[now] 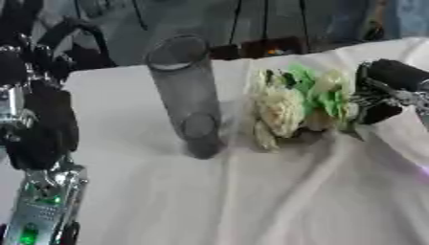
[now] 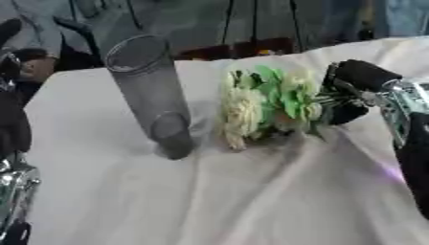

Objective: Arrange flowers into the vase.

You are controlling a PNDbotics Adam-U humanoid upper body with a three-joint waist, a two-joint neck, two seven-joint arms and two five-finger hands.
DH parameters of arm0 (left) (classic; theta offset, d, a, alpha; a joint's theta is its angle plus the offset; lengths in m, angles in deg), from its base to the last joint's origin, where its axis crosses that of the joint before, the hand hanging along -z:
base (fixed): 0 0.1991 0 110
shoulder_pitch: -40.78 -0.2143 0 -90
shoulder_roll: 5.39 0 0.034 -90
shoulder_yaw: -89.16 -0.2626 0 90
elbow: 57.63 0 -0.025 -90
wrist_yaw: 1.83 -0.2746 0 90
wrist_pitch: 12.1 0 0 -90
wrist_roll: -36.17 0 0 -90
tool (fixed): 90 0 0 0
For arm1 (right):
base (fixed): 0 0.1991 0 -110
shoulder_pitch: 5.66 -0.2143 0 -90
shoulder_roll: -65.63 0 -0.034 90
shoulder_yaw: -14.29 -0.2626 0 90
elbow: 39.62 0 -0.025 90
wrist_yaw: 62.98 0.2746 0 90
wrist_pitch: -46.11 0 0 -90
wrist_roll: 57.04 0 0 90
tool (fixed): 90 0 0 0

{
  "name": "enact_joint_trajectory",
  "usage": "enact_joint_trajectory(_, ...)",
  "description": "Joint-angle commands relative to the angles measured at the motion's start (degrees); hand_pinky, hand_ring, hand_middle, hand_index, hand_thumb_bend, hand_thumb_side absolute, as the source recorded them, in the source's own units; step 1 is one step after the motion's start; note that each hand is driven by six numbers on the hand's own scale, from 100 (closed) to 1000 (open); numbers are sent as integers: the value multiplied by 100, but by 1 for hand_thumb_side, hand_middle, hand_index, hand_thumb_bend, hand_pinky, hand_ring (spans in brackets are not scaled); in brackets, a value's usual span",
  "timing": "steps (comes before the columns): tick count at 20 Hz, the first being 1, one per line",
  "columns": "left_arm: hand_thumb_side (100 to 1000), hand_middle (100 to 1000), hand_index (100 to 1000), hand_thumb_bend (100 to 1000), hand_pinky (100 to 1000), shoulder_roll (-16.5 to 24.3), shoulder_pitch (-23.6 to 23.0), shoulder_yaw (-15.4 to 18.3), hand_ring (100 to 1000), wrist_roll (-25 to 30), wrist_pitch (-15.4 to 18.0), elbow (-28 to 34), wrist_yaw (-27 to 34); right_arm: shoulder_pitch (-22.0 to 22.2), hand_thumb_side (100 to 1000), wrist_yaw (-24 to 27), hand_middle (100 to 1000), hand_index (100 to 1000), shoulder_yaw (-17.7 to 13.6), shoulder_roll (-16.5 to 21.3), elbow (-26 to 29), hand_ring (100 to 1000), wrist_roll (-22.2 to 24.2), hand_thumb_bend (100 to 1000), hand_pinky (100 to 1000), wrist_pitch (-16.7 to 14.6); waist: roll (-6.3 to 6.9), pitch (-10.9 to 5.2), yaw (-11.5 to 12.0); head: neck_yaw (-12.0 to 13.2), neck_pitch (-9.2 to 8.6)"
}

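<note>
Bench draped in creased white cloth; dark clutter behind. One smoky vase noted upright. Right of it, one cream-green bunch, grasped by right robot hand; left robot hand: state indeterminable.

Table draped in rumpled white cloth. Beyond its far edge: grey floor, thin dark vertical legs, dim blurred surroundings.

We note a table under a rumpled white cloth — on it a clear cylindrical vase upright, cream-and-green flowers just beside.
</note>
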Motion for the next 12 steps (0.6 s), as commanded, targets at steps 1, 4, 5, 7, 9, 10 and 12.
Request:
enact_joint_trajectory(1, 1000, 934, 1000, 100, 653, 57, 61, 37, 828, -5, -8, 81, 10, -150, 473, 320, 100, 100, -122, 10, 333, 100, 93, 662, 100, 79, -48, -119, 16, 27, -61)
enact_joint_trajectory(4, 1000, 934, 1000, 100, 654, 56, 64, 36, 828, -4, -7, 81, 11, -166, 483, 599, 100, 100, -218, -57, 535, 100, 189, 680, 100, 208, -54, -124, 21, 37, -76)
enact_joint_trajectory(5, 1000, 934, 1000, 100, 654, 57, 65, 36, 828, -4, -7, 81, 11, -166, 483, 692, 100, 100, -221, -64, 585, 100, 243, 680, 100, 242, -55, -125, 22, 39, -78)
enact_joint_trajectory(7, 1000, 934, 1000, 100, 654, 57, 65, 36, 828, -4, -6, 81, 11, -164, 483, 879, 100, 100, -202, -59, 660, 100, 369, 680, 100, 298, -57, -125, 23, 40, -79)
enact_joint_trajectory(9, 1000, 935, 1000, 100, 655, 55, 65, 34, 829, -3, -7, 81, 12, -171, 529, 1059, 100, 100, -184, -56, 726, 100, 486, 669, 100, 350, -59, -133, 29, 31, -79)
enact_joint_trajectory(10, 1000, 935, 1000, 100, 655, 49, 65, 29, 829, 1, -6, 81, 15, -228, 529, 1147, 100, 100, -243, -120, 809, 100, 476, 669, 100, 404, -67, -144, 37, 21, -83)
enact_joint_trajectory(12, 1000, 935, 1000, 100, 655, 51, 66, 31, 830, 3, -4, 81, 16, -296, 550, 1319, 100, 100, -346, -267, 1011, 100, 432, 662, 100, 551, -79, -161, 39, 18, -94)
